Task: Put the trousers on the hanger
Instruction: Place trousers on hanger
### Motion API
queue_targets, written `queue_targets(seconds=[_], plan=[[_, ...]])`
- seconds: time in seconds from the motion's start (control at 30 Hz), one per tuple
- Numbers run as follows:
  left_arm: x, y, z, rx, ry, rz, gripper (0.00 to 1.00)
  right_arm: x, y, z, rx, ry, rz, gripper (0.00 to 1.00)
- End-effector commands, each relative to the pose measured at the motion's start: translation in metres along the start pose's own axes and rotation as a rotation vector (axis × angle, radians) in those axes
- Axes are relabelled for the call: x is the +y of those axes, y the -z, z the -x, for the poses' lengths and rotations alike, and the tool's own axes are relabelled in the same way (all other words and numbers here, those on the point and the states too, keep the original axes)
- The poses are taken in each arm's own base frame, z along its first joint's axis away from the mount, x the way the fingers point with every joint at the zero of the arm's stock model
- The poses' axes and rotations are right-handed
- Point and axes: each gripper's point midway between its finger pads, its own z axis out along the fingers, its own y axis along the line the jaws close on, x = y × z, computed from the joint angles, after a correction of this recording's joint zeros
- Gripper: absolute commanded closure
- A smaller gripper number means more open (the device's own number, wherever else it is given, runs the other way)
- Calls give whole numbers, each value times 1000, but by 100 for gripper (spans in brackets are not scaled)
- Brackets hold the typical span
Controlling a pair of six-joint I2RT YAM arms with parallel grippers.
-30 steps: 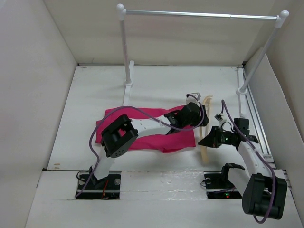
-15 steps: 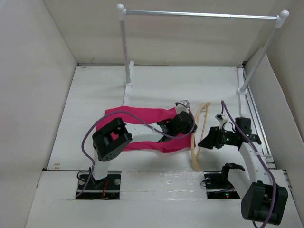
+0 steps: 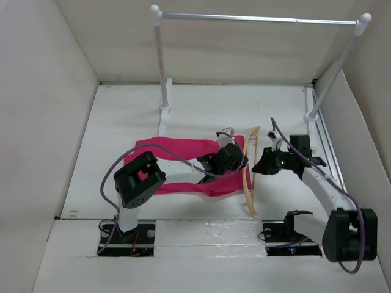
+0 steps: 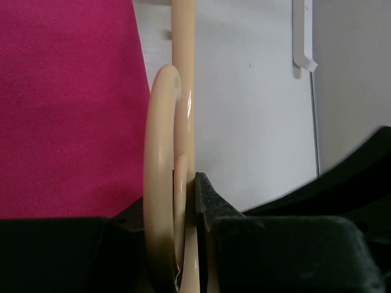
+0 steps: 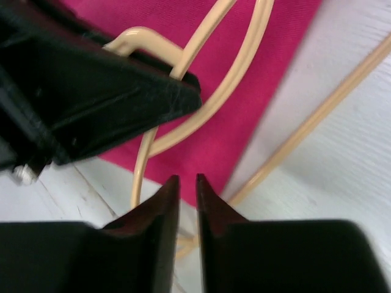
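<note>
Gripping the hanger (image 3: 248, 174) tight in the left hand (image 3: 235, 160), middle right of the top view, just beside the trousers (image 3: 177, 151) lying flat on the table (image 3: 122, 116). Pinching the right hand (image 3: 261, 166) nearly shut close by; hard to tell if grasping anything. Stiff, light, smooth wood, likely slippery. Soft, floppy cloth, best grabbed firmly at one end.

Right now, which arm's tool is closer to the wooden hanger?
Left. The left tool is clamped on the hanger; the right tool sits shut just beside it, gripping nothing.
</note>
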Motion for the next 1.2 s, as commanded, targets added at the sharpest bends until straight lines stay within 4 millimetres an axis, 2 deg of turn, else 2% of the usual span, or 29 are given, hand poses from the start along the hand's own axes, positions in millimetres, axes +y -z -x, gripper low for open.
queue_targets(seconds=[0.0,0.1,0.2,0.23,0.27,0.37,0.4,0.43,0.57,0.6,0.63,0.67,0.8,0.83,0.87,0.93,0.97,1.03,1.07,1.17], plan=[[-6,3,26,-80,59,-21,100,-11,-29,33,-29,64,-33,70],[-2,2,27,-90,37,2,100,-22,-40,36,-67,44,-64,64],[4,1,23,-78,35,17,100,-33,-54,29,-61,23,-93,54],[5,1,23,-77,35,18,100,-36,-56,27,-53,15,-106,54],[8,2,21,-73,34,24,100,-35,-61,26,-51,27,-103,50],[11,2,18,-66,34,30,100,-37,-72,18,-22,17,-113,49],[12,2,17,-63,31,35,100,-28,-80,50,-142,112,-78,49],[14,2,16,-59,24,41,100,-32,-80,13,-14,25,-96,49],[20,2,15,-60,14,62,100,-29,-90,-1,20,3,-96,60],[20,3,16,-61,14,63,100,-29,-90,-1,20,1,-98,68],[22,3,15,-59,10,65,100,-28,-90,0,16,1,-95,81],[24,4,16,-64,5,70,100,-25,-89,1,12,1,-82,99],[31,7,16,-63,-29,97,100,-17,-71,28,-73,20,-91,100],[36,8,19,-67,-32,109,100,-13,-60,41,-117,45,-93,100],[38,11,21,-74,-37,117,100,-20,-49,42,-109,29,-124,100],[48,14,26,-78,-44,141,100,-21,-30,54,-154,41,-149,100],[56,17,32,-85,-38,152,100,-32,-18,53,-153,25,-186,100],[62,22,34,-88,-44,158,100,-39,-4,57,-172,23,-217,100],[72,27,36,-88,-46,171,100,-51,10,57,-189,12,-255,100],[91,40,44,-103,-63,216,100,-63,23,58,-220,-15,-268,100]])
